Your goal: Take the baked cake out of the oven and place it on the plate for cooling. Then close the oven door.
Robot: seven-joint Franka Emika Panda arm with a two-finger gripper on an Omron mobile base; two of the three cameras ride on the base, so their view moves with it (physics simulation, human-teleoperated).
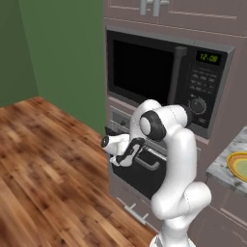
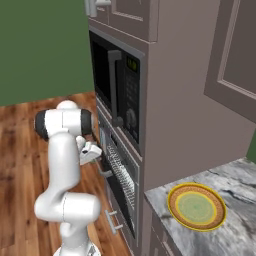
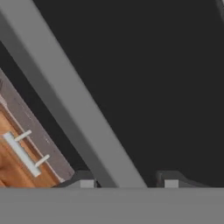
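The oven (image 1: 116, 118) sits under the microwave, and its dark oven door (image 1: 144, 181) stands upright or nearly so. My gripper (image 1: 136, 153) is at the door's silver bar handle (image 1: 150, 164). In the hand view the handle (image 3: 78, 100) runs diagonally across the black door (image 3: 166, 87) and passes between my gripper's (image 3: 127, 181) two fingertips, which sit close on either side of it. A wire rack (image 2: 122, 172) shows at the oven front. The cake is hidden. The plate (image 2: 196, 206), yellow-orange rimmed, lies on the counter to the right, also seen as plate (image 1: 239, 165).
A black microwave (image 1: 144, 72) with a vertical handle is above the oven. Below the oven is a drawer with a small silver handle (image 3: 22, 153). The marble counter (image 2: 235, 185) is to the right, wooden floor (image 1: 48, 169) to the left.
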